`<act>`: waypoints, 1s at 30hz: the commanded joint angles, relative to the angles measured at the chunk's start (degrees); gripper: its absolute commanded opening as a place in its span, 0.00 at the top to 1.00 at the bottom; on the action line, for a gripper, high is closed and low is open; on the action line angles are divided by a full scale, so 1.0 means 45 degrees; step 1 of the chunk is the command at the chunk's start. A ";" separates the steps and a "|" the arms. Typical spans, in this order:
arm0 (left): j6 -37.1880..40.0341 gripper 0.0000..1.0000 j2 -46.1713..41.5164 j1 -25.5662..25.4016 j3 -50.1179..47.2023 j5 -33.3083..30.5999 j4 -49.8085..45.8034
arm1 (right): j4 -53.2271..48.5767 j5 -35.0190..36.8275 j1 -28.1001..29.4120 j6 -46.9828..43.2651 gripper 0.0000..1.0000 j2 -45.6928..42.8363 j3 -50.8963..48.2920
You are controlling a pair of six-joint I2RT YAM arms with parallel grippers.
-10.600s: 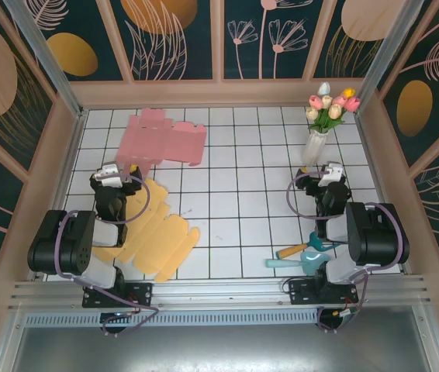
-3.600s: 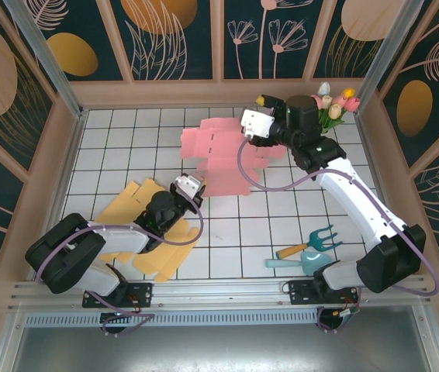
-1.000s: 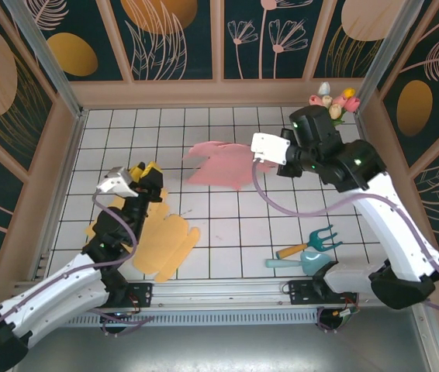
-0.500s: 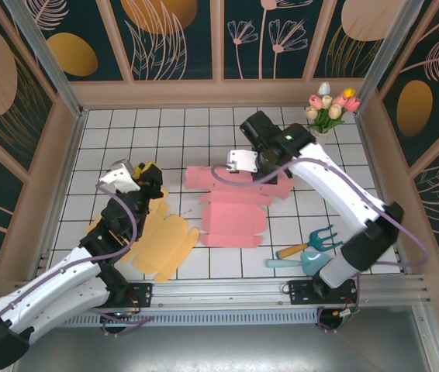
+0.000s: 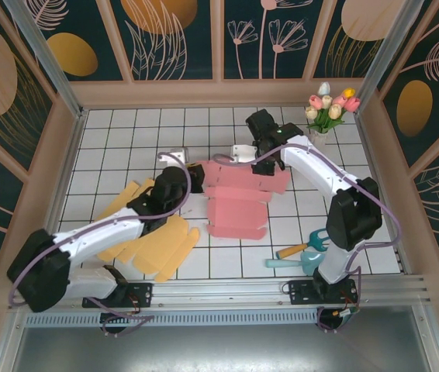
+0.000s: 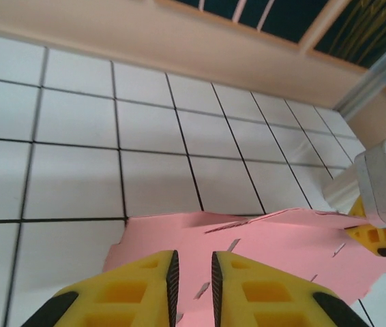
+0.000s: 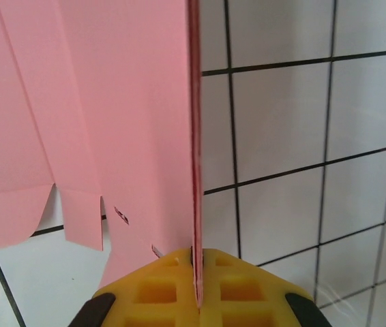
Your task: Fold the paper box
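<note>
While right jaws pinch the box (image 5: 235, 209), left jaws stand ajar.

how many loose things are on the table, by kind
paper blanks: 2, pink blank and yellow blank
garden tools: 2, fork and trowel
vase of tulips: 1
total: 5

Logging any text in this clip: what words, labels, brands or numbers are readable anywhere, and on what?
None readable.
The pink box blank is plain, marked only by cut slits.
The yellow blank is plain too.
The wall panels carry painted flowers and leaves, no lettering.
</note>
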 commanded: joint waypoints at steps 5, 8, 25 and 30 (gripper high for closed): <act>-0.0605 0.82 0.1590 0.1579 0.0848 0.3551 0.1261 | 0.1235 -0.1218 -0.0677 -0.0557 1.00 0.0038 -0.1300; -0.0769 0.82 0.2064 0.1838 0.0595 0.4744 0.2323 | 0.2006 -0.1449 -0.0736 -0.0674 1.00 -0.0178 -0.1970; -0.2149 0.88 0.4495 0.1829 0.1742 0.6865 0.3238 | 0.4604 -0.1617 -0.1031 -0.0833 1.00 -0.1680 -0.3857; -0.2462 0.89 0.4589 0.1677 0.1841 0.7251 0.3452 | 0.4788 -0.1512 -0.1030 -0.0585 1.00 -0.1750 -0.3848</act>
